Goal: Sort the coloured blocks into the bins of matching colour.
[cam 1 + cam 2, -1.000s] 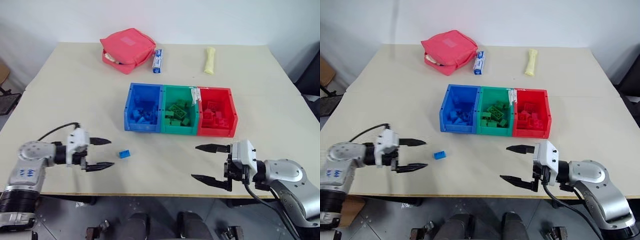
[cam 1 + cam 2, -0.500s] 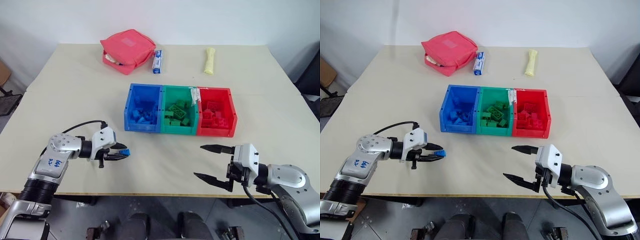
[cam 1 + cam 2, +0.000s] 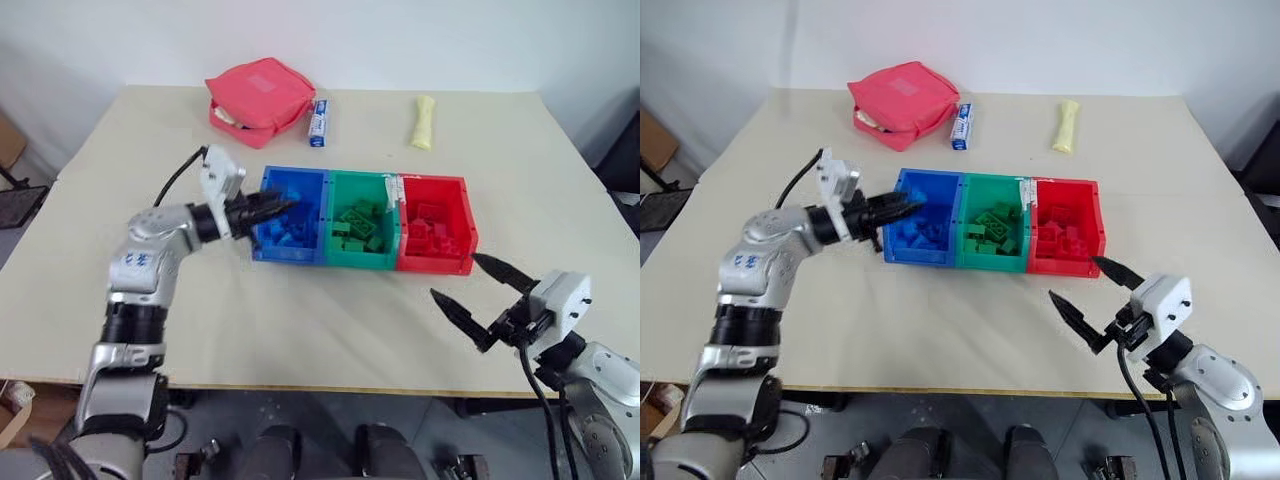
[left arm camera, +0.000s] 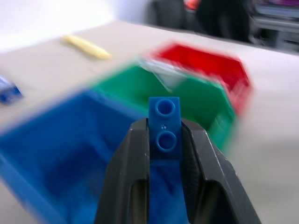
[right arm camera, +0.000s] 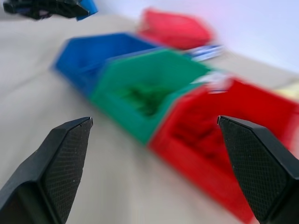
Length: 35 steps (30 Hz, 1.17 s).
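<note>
Nearly done: last blue brick [image 4: 164, 127] clamped in left gripper [image 3: 278, 207] over blue bin [image 3: 262, 244], unreleased; right gripper [image 3: 482, 297] wide open, empty

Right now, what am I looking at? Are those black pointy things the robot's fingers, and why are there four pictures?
Yes, it's a robot with two arms. Two pictures come from cameras in its head, two from cameras on its wrists. Its left hand pinches a small blue block above the blue bin. Its right hand is open and holds nothing. Green and red bins sit beside the blue one on the table. Farther back lie a red pouch, a small tube and a yellow stick.
</note>
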### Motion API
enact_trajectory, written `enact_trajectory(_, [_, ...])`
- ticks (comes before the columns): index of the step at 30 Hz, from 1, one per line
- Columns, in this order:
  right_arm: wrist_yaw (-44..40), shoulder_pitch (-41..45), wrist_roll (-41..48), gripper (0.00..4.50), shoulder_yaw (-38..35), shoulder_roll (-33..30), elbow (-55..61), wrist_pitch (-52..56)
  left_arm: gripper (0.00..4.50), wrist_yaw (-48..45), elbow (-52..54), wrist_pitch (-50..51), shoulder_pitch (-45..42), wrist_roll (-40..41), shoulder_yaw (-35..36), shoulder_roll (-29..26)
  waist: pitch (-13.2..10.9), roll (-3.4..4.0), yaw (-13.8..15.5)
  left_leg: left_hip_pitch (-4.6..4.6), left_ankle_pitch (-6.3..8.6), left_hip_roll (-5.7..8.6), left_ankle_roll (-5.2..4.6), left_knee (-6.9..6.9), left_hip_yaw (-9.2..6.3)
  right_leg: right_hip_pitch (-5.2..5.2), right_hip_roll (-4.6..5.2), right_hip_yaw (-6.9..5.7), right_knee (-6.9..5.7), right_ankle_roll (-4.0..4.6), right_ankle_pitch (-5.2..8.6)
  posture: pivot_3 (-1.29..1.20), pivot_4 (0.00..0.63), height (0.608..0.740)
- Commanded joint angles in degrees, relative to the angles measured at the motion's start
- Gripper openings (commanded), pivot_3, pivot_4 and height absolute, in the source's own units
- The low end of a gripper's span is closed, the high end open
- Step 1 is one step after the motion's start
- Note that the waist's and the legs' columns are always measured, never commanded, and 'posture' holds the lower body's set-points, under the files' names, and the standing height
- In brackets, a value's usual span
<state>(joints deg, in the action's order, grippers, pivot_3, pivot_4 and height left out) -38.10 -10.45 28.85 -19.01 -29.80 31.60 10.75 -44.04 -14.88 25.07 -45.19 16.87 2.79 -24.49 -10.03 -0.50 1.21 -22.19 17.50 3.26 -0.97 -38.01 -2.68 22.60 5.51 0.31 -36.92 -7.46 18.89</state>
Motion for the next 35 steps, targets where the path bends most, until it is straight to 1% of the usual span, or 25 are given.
enact_trajectory(1, [1.1, -0.4, -0.6, 4.50, -1.3, -0.2, 2.7, -1.4, 0.49, 0.6, -3.5, -3.5, -1.4, -2.7, -2.8, 1.8, 0.0, 0.00, -0.2, 0.01, 0.00, 0.00, 0.00, 0.02, 0.05, 0.05, -0.04, -0.01, -0.01, 0.00, 0.00, 0.00, 0.150, 0.740])
enact_trajectory(4, [0.7, -0.8, -0.9, 4.50, -1.0, -0.9, 2.8, -1.4, 0.49, 2.0, -7.0, -5.4, -3.0, -5.1, -4.0, 2.0, 0.0, -0.01, -0.2, -0.03, 0.00, -0.03, 0.00, 0.03, 0.06, 0.13, -0.07, -0.01, -0.02, 0.00, 0.00, 0.00, 0.150, 0.740])
enact_trajectory(5, [0.6, -0.9, -0.8, 4.50, -1.1, -0.9, 2.8, -1.5, 1.24, 1.4, -7.8, -6.1, -3.4, -5.5, -4.4, 1.7, 0.0, -0.02, -0.1, -0.03, 0.00, -0.03, 0.00, 0.02, 0.06, 0.14, -0.07, -0.01, -0.02, 0.00, 0.00, 0.00, 0.150, 0.740])
enact_trajectory(6, [0.6, -1.1, -0.8, 4.50, -1.2, -0.9, 2.7, -1.6, 1.49, 0.9, -8.2, -7.4, -3.6, -6.0, -4.6, 1.4, 0.0, -0.02, -0.1, -0.04, -0.01, -0.03, 0.00, 0.01, 0.06, 0.13, -0.07, -0.01, 0.00, 0.00, 0.00, 0.00, 0.150, 0.740])
enact_trajectory(10, [-0.5, -1.8, -0.5, 4.50, -1.9, -1.5, 1.7, -2.4, 2.64, -4.4, -5.5, -8.9, -2.3, -3.2, -3.3, -0.3, 0.0, -0.02, 0.1, -0.04, 0.00, -0.02, 0.00, 0.01, 0.06, 0.13, -0.02, 0.01, 0.02, 0.00, 0.00, 0.00, 0.150, 0.740])
enact_trajectory(14, [-3.4, -1.8, 0.0, 4.50, -1.8, -3.0, 0.0, -3.0, 3.76, -11.1, -1.6, -12.1, 0.9, -1.0, -1.6, -4.7, 0.0, -0.02, -0.1, -0.05, 0.00, -0.04, 0.00, 0.02, 0.05, 0.12, 0.00, 0.03, 0.07, 0.00, 0.00, 0.00, 0.150, 0.740])
enact_trajectory(15, [-4.7, -1.9, 0.3, 4.50, -1.5, -3.8, -0.3, -2.9, 4.07, -14.3, -0.7, -12.8, 2.5, 0.3, -0.7, -6.9, 0.0, -0.01, -0.1, -0.04, 0.00, -0.06, 0.01, 0.02, 0.05, 0.12, 0.01, 0.04, 0.07, 0.00, 0.00, 0.00, 0.150, 0.740])
enact_trajectory(16, [-6.8, -1.9, 0.6, 4.50, -1.0, -5.2, -0.7, -2.6, 4.07, -19.9, 0.2, -13.8, 5.1, 2.1, 0.5, -10.3, 0.0, -0.01, -0.3, -0.04, -0.01, -0.07, 0.02, 0.03, 0.05, 0.12, 0.01, 0.05, 0.08, 0.00, 0.00, 0.00, 0.150, 0.740])
enact_trajectory(18, [-10.3, -1.9, 1.0, 4.50, -0.3, -7.6, -1.7, -2.2, 4.07, -27.2, 0.7, -15.2, 9.6, 4.5, 2.3, -15.5, 0.0, 0.03, -1.2, -0.01, 0.00, -0.11, 0.03, 0.10, 0.08, 0.12, 0.01, 0.08, 0.11, 0.01, 0.00, 0.00, 0.150, 0.740])
enact_trajectory(19, [-11.5, -1.9, 1.2, 4.50, -0.1, -8.5, -2.1, -2.2, 4.07, -29.0, 0.6, -15.5, 11.2, 5.0, 2.9, -17.1, 0.0, 0.03, -1.4, 0.00, 0.00, -0.13, 0.04, 0.12, 0.05, 0.11, 0.01, 0.10, 0.12, 0.02, 0.01, 0.00, 0.150, 0.740])
enact_trajectory(21, [-14.6, -1.4, 1.6, 4.50, -0.3, -10.7, -3.7, -2.7, 4.07, -30.0, -0.7, -18.1, 15.0, 3.3, 3.6, -20.8, 0.0, 0.05, -1.3, 0.01, 0.01, -0.18, 0.06, 0.12, 0.01, 0.08, 0.02, 0.13, 0.38, 0.05, 0.03, 0.00, 0.150, 0.740])
enact_trajectory(23, [-17.2, -0.8, 2.1, 4.50, -0.6, -12.3, -5.3, -3.1, 4.07, -30.1, -2.5, -21.3, 18.0, 2.8, 5.3, -22.5, 0.0, 0.04, -1.1, 0.02, 0.02, -0.18, 0.04, 0.09, -0.07, -0.04, 0.07, 0.21, 0.51, 0.06, 0.03, 0.00, 0.150, 0.740])
enact_trajectory(25, [-20.0, -0.8, 1.8, 4.50, -0.5, -13.2, -6.9, -4.6, 4.07, -28.8, -3.3, -25.5, 22.0, 2.0, 7.2, -23.3, 0.0, 0.05, -0.7, 0.02, 0.05, -0.15, -0.02, 0.07, -0.15, -0.13, 0.17, 0.19, 0.60, 0.06, 0.03, 0.00, 0.150, 0.740])
enact_trajectory(27, [-21.7, -1.0, 1.3, 4.50, -0.1, -13.6, -8.1, -5.7, 4.07, -27.8, -2.1, -27.6, 25.1, 1.7, 8.0, -23.3, 0.0, 0.04, -0.3, 0.00, 0.06, -0.14, -0.03, 0.07, -0.19, -0.15, 0.19, 0.16, 0.69, 0.06, 0.03, 0.00, 0.150, 0.740])
enact_trajectory(32, [-21.8, 1.6, 0.7, 4.50, 1.2, -12.7, -10.3, -5.8, 4.07, -22.3, 3.1, -27.3, 31.4, 2.4, 9.2, -20.5, 0.0, 0.05, 0.1, -0.02, 0.08, -0.15, -0.03, 0.09, -0.18, -0.16, 0.21, 0.17, 0.73, 0.06, 0.02, 0.00, 0.150, 0.740])
enact_trajectory(35, [-21.5, 2.5, 0.6, 4.50, 1.4, -12.4, -11.0, -5.6, 4.07, -21.5, 5.4, -27.1, 33.3, 2.9, 9.3, -19.8, 0.0, 0.05, 0.1, -0.02, 0.08, -0.16, -0.02, 0.08, -0.19, -0.15, 0.20, 0.16, 0.72, 0.06, 0.02, 0.00, 0.150, 0.740])
